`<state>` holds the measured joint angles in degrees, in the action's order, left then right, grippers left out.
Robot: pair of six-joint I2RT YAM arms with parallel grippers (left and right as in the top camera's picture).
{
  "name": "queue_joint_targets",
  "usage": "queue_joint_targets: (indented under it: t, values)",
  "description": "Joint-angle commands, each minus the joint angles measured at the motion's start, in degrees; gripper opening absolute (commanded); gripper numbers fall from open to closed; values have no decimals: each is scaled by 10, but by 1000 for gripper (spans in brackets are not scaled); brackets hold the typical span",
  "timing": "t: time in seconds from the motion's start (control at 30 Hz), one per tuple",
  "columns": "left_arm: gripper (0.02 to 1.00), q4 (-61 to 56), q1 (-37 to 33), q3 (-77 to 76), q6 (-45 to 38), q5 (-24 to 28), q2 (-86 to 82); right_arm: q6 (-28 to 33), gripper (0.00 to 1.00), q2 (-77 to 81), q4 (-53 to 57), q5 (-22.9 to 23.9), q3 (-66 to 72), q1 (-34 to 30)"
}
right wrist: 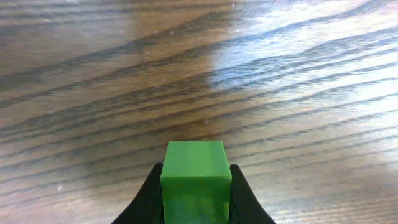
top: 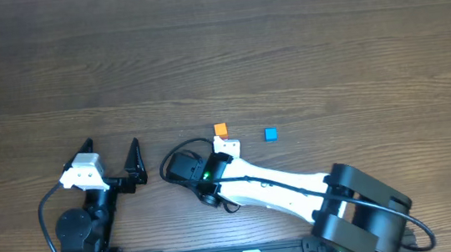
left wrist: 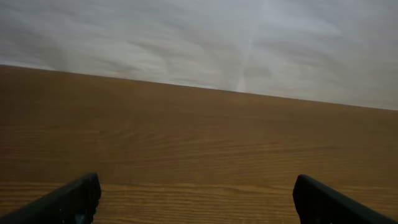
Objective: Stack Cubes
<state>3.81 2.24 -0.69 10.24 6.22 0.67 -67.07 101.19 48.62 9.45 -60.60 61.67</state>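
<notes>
Cubes: three. One green [right wrist: 194, 171], one orange [top: 221, 129], one blue [top: 271, 134]. No long axis on any; green sits square in grip. Right jaws clenched on green's sides, over counter [right wrist: 93, 74], well clear of orange. Orange and blue lie on counter, apart. Left jaws spread wide, holding nothing, well left of cubes.

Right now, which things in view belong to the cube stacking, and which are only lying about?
Belong to the job:
- green cube, gripped in the right hand
- orange cube
- blue cube

Not part of it:
- left hand, open, holding nothing
- wooden table
</notes>
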Motion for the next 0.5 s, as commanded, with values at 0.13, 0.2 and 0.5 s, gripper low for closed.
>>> queue_joint_targets:
  t: [0.13, 0.2, 0.5]
  values:
    - [998, 0, 1, 4, -8, 0, -5, -2, 7, -27, 6, 20, -14, 3]
    - [998, 0, 1, 4, -8, 0, -5, -2, 12, -27, 5, 20, -14, 3]
    - [998, 0, 1, 4, -8, 0, -5, 3, 12, -30, 4, -2, -14, 3]
